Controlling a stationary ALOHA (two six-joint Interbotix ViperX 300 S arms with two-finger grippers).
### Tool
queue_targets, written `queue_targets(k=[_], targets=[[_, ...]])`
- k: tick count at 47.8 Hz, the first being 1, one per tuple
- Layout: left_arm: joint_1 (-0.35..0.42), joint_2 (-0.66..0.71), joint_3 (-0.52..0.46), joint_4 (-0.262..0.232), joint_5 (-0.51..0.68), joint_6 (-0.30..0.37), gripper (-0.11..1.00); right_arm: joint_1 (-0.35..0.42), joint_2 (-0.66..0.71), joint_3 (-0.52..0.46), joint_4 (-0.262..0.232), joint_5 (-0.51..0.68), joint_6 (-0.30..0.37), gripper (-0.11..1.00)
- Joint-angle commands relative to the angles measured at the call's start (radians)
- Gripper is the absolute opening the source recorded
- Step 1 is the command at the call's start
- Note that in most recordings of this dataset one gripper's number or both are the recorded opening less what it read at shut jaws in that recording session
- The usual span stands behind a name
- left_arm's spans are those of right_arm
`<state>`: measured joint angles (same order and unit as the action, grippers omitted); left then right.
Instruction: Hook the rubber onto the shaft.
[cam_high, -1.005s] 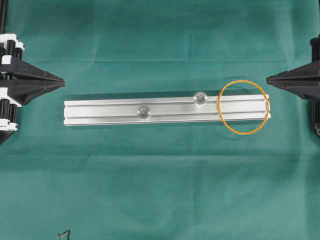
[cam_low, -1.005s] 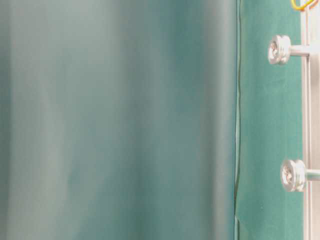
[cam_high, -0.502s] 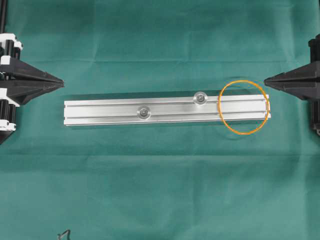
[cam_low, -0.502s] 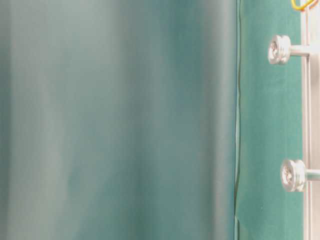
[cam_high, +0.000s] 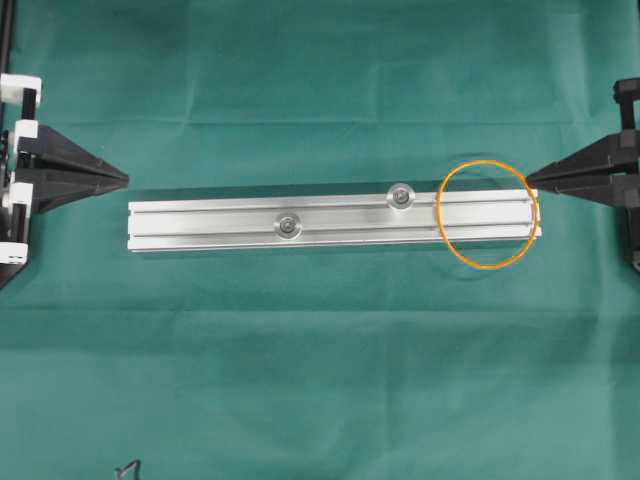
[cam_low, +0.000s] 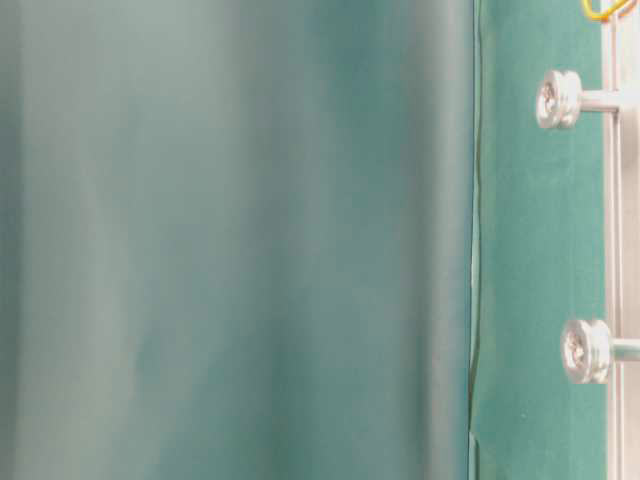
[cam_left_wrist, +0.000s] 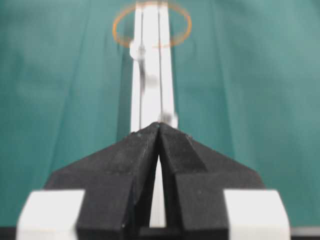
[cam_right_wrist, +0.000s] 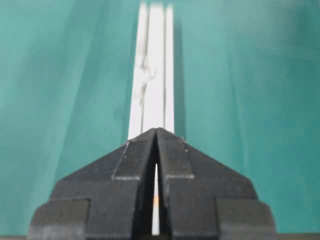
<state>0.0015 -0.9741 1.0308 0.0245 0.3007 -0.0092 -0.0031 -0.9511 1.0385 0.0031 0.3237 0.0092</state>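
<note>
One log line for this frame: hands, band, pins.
left hand: shut, empty | right hand: shut, empty | rubber band: loose over rail right end | pins: unhooked

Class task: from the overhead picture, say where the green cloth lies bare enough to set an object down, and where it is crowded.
Bare: the wide cloth strips above and below the rail. Crowded: the rail's right end, ringed by the rubber band, with the right gripper close; the left gripper faces the other end.

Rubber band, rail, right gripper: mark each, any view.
rubber band (cam_high: 487, 267), overhead view, lower arc of the loop.
aluminium rail (cam_high: 210, 222), overhead view, bare top face.
right gripper (cam_high: 529, 179), overhead view, closed fingertips.
</note>
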Motion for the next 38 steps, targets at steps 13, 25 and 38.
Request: queue_targets(k=[13, 25, 38], targets=[[0.002, 0.021, -0.072, 0.003, 0.106, 0.005, 0.0, 0.0, 0.035, -0.06, 0.002, 0.11, 0.002, 0.03], [0.002, 0.021, -0.075, 0.003, 0.106, 0.003, 0.0, 0.0, 0.055, -0.066, 0.002, 0.114, 0.002, 0.03], [0.002, 0.021, -0.075, 0.003, 0.106, 0.003, 0.0, 0.0, 0.067, -0.086, 0.003, 0.222, 0.005, 0.03]])
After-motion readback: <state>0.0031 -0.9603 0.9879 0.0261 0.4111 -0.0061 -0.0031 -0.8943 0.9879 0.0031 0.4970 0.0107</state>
